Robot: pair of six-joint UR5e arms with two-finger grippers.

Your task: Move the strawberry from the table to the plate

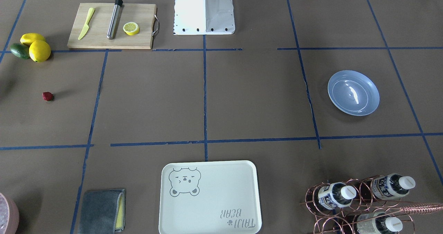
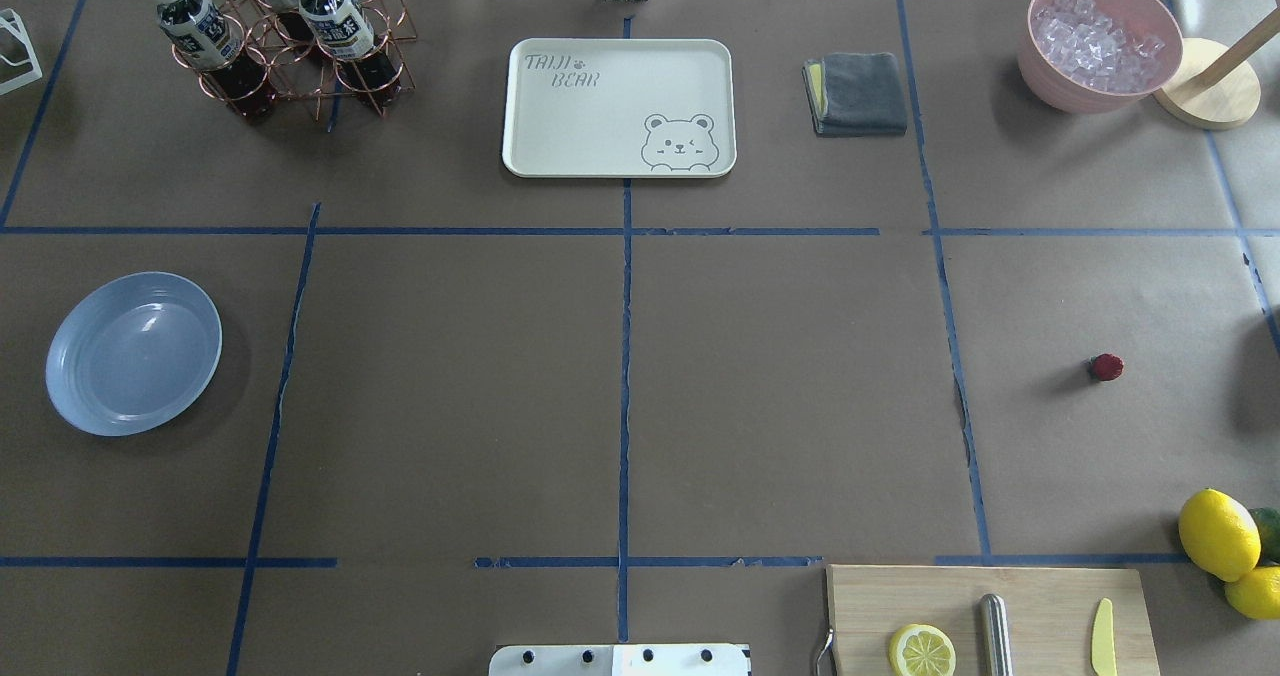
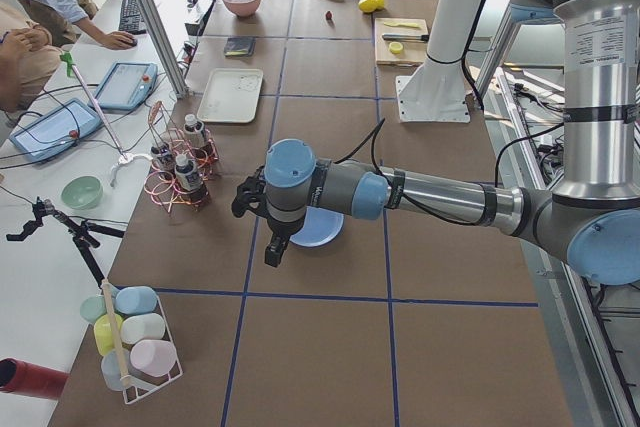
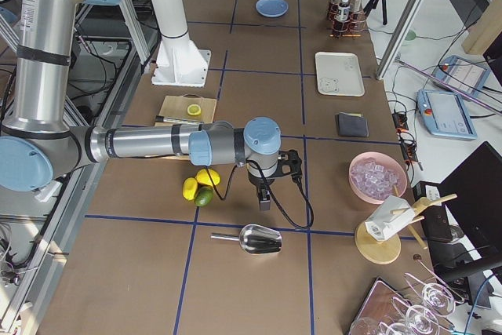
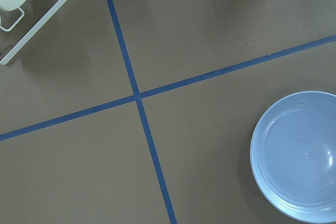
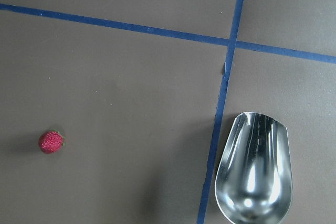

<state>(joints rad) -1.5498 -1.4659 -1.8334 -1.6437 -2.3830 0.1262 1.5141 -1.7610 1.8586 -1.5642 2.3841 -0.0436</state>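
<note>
- Exterior right is showing the right gripper (image 4: 265,203) hanging point-down over the table (image 4: 259,100), just beside the lemons (image 4: 208,176). Its fingers are spread wide.
- The left gripper (image 3: 275,250) is appearing only in exterior left, hanging well above the plate (image 3: 325,232). The arm is hiding part of the plate, and the fingers are spread here too.
- The board (image 2: 1040,606) is running off the overhead view's bottom edge, cutting the lemon half (image 2: 921,650) short.
- The bowl (image 2: 1075,101) is holding ice cubes, and the rack (image 1: 420,208) is holding bottles (image 1: 337,194).
- The plate's glossy inside is catching the light.
- The strawberry (image 2: 1106,367) is lying on the table on the robot's right side, well apart from the plate on the left side.
- Seen from the right wrist, the strawberry is sitting low on the left, untouched. The scoop (image 6: 254,169) is lying low on the right, beside a tape line.
</note>
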